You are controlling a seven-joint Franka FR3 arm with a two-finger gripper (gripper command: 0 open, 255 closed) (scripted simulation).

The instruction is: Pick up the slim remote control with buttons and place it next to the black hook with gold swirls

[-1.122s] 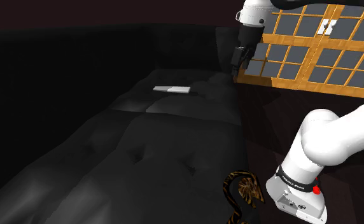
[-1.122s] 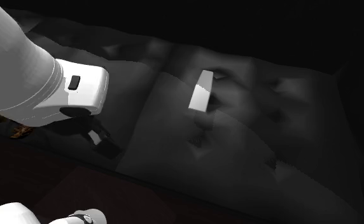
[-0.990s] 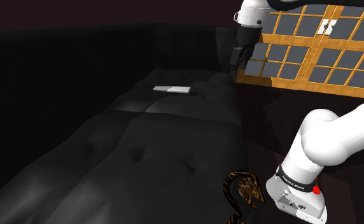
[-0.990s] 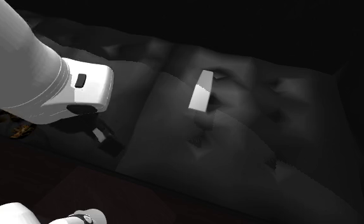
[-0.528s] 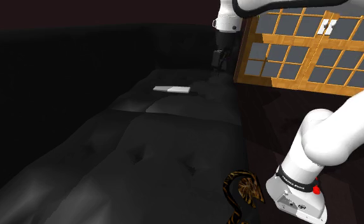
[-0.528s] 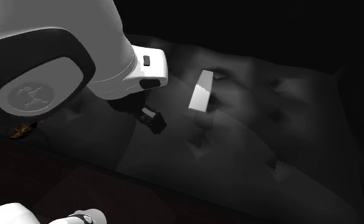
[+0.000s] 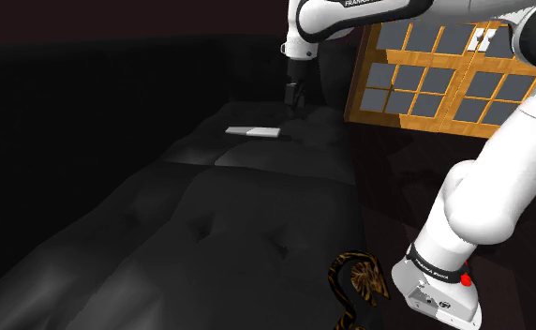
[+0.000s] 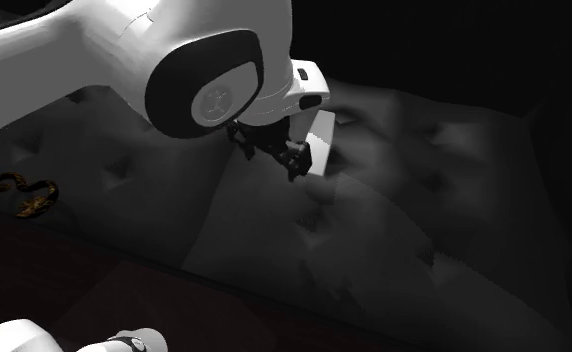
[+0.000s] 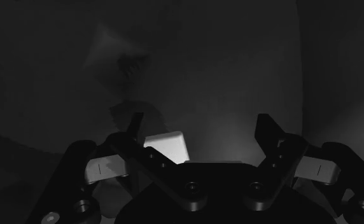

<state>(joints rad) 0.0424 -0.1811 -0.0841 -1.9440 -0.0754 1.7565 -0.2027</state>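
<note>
Dark tufted upholstery (image 7: pixel 210 216), soft and dimpled, spreads across the shoulder view. I judge this the approach step: my pincer (image 7: pixel 292 94) hangs wide open and empty, near the remote (image 7: pixel 253 132), a slim, flat, pale slab at upper middle. Next I must centre over it, descend and close across its narrow width. The curly black-and-gold hook (image 7: pixel 355 281) lies at lower right.

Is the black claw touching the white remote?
Apart. In the shoulder view the gripper hangs above and beside the remote, with dark cushion showing between them.
</note>
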